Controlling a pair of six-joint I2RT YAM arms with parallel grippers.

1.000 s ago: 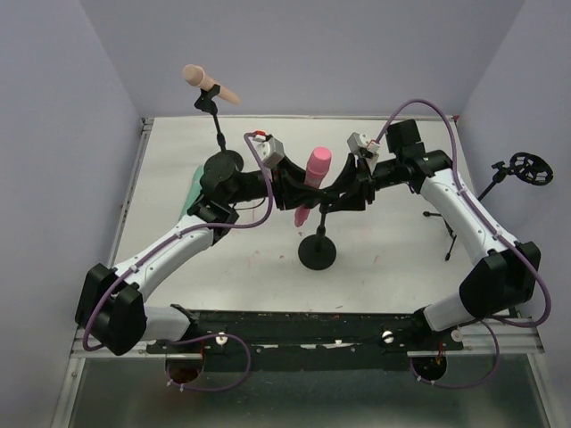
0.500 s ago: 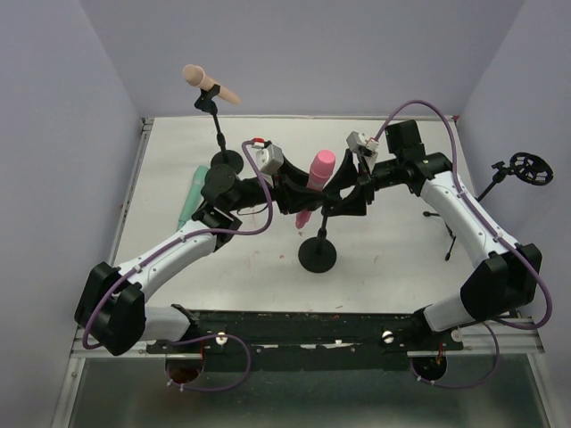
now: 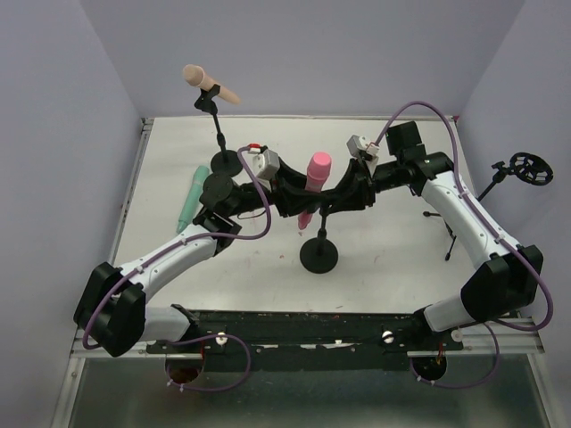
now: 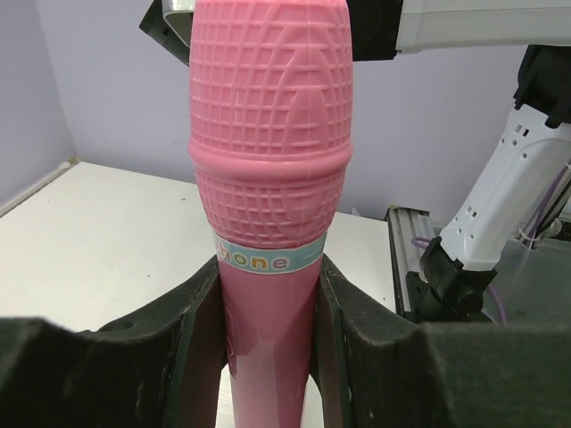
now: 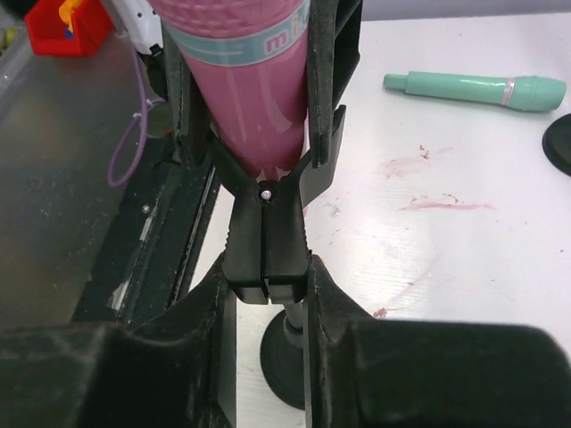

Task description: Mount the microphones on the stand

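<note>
My left gripper point(image 4: 268, 303) is shut on the handle of the pink microphone point(image 4: 268, 160), which it holds upright over the middle stand point(image 3: 318, 257). The microphone's handle point(image 5: 250, 80) sits between the prongs of the stand's black clip point(image 5: 268, 241). My right gripper point(image 5: 266, 294) is shut on that clip's lower block, above the round base point(image 5: 281, 361). The two grippers meet at the pink microphone point(image 3: 318, 169) in the top view. A peach microphone point(image 3: 207, 85) rests in the back stand point(image 3: 219, 134). The mint green one point(image 3: 191, 198) lies flat on the table at left.
A further black stand with a ring holder point(image 3: 522, 169) stands on the table near its right edge, its tripod legs point(image 3: 446, 223) near my right arm. Purple walls close in the white table point(image 3: 393, 259) on three sides. Pink smears mark the tabletop point(image 5: 428, 201).
My right gripper has closed onto the stand's clip. The left arm's elbow has barely moved while the pink microphone stayed at the clip.
</note>
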